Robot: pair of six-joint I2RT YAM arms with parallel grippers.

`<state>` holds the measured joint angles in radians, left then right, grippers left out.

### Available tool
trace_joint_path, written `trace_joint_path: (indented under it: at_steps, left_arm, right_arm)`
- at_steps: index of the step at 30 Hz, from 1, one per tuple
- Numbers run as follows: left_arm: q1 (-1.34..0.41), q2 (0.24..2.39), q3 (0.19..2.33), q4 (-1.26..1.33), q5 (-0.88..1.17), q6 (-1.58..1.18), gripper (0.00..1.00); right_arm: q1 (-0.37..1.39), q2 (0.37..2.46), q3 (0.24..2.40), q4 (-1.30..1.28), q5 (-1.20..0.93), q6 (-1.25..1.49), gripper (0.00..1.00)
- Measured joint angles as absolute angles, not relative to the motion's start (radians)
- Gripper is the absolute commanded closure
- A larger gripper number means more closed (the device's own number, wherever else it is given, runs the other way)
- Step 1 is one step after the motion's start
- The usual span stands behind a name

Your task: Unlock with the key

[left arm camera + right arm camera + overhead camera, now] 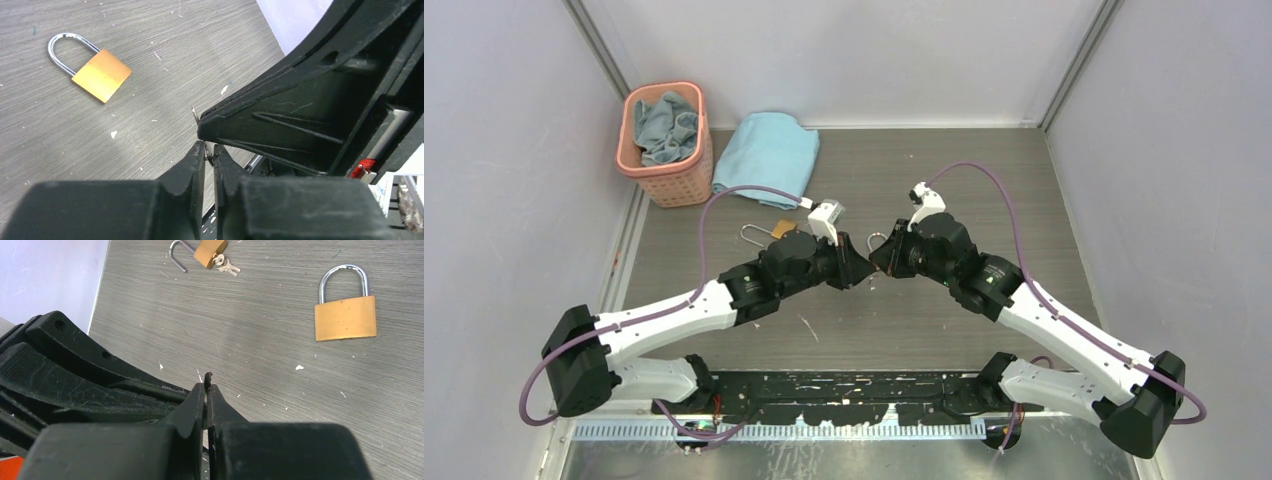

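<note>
Grey tabletop (260,355), open padlock (209,252), its keys (226,266) visible only from right wrist

Grey wood-grain desk (984,180), white specks scattered. Far-left corner: pink basket (676,182), light-blue towel (769,155) just beside it. Mid-desk: open brass padlock (210,252), keys (227,267) touching its body; closed brass padlock (345,317) apart, to its right.

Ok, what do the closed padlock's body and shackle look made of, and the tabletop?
The padlock body looks like brass: golden, satin, faintly brushed. Its shackle looks like polished steel or chrome plating, with bright mirror-like highlights. The tabletop is probably laminate: flat grey printed-looking wood grain, speckled with white flecks.
</note>
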<state>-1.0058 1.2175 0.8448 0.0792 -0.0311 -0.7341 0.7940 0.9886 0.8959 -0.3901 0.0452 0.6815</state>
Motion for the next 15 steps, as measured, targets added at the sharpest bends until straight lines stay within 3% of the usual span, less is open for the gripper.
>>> trace_joint_path:
  at_steps: [2,9,10,12,13,15]
  left_arm:
    - [-1.004,1.222,0.845,0.079,-0.035,-0.735,1.00]
    - [-1.000,1.233,0.845,0.080,-0.043,-0.733,1.00]
    - [-1.000,1.233,0.845,0.082,-0.043,-0.733,1.00]
    - [-1.000,1.233,0.845,0.086,-0.041,-0.733,1.00]
    - [-1.000,1.233,0.845,0.088,-0.038,-0.731,1.00]
    - [-1.000,1.232,0.845,0.088,-0.015,-0.721,1.00]
  right_arm:
    - [0.797,0.988,0.896,-0.392,0.054,0.684,0.99]
    - [0.802,0.984,0.899,-0.398,0.075,0.690,0.99]
    - [0.804,0.982,0.899,-0.398,0.078,0.691,0.93]
    - [0.804,0.979,0.902,-0.405,0.086,0.692,0.53]
    - [0.804,0.979,0.905,-0.410,0.088,0.696,0.40]
    - [0.806,0.978,0.919,-0.432,0.105,0.691,0.34]
